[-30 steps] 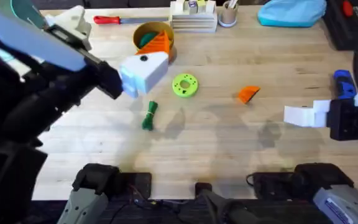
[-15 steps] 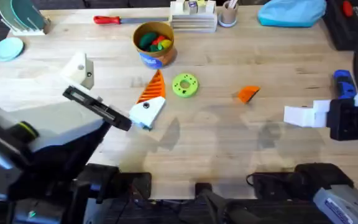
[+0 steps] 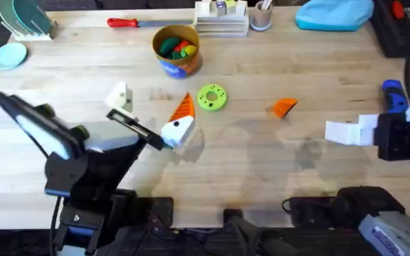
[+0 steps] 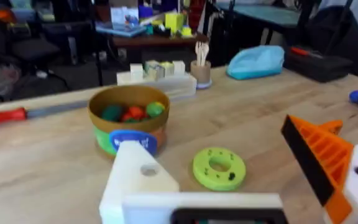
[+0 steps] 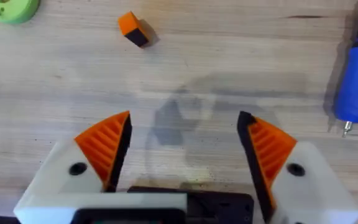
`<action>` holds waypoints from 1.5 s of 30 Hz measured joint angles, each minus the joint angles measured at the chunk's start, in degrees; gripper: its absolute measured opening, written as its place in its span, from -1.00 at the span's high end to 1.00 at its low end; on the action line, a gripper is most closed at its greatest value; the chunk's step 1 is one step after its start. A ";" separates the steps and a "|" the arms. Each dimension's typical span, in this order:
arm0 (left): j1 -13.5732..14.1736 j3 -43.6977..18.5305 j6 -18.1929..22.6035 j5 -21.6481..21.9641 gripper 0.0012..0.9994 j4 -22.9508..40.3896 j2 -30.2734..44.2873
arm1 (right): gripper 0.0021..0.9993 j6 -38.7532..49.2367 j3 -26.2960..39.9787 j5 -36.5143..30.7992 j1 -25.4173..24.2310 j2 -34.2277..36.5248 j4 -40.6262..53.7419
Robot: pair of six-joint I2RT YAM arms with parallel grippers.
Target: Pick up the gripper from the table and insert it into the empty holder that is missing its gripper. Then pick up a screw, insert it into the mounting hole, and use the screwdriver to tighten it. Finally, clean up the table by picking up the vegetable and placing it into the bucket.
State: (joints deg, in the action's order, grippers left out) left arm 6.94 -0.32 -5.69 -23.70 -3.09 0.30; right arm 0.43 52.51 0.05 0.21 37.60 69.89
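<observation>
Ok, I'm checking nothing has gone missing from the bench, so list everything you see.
Loose wedge: one, orange, right of centre.
Disc: one, lime green, table centre.
Bucket: one, yellow with blue band, behind the disc, toy food inside.
Powered screwdriver: one, blue, right edge.
Hand screwdriver: one, red handle, far edge.
Pouch: one, light blue, far right.
Plate: one, light blue, far left.
Left tool: open, one orange finger, one bare white holder.
Right tool: open, two orange fingers.
</observation>
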 joint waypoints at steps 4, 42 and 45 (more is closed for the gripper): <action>0.00 -0.02 -0.60 -0.70 -0.99 6.07 0.26 | -0.98 0.00 0.00 0.00 0.00 0.00 0.00; 0.00 -0.02 -0.79 -1.84 -0.99 6.07 0.28 | -0.98 12.83 0.00 -14.14 0.00 0.00 3.14; 0.00 -0.02 -0.79 -2.47 -0.99 6.05 0.28 | -0.98 13.22 0.00 -8.54 0.00 0.00 1.82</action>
State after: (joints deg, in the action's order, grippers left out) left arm 6.94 -0.34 -6.48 -26.17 2.96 0.58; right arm 13.64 52.51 -8.48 0.21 37.60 71.70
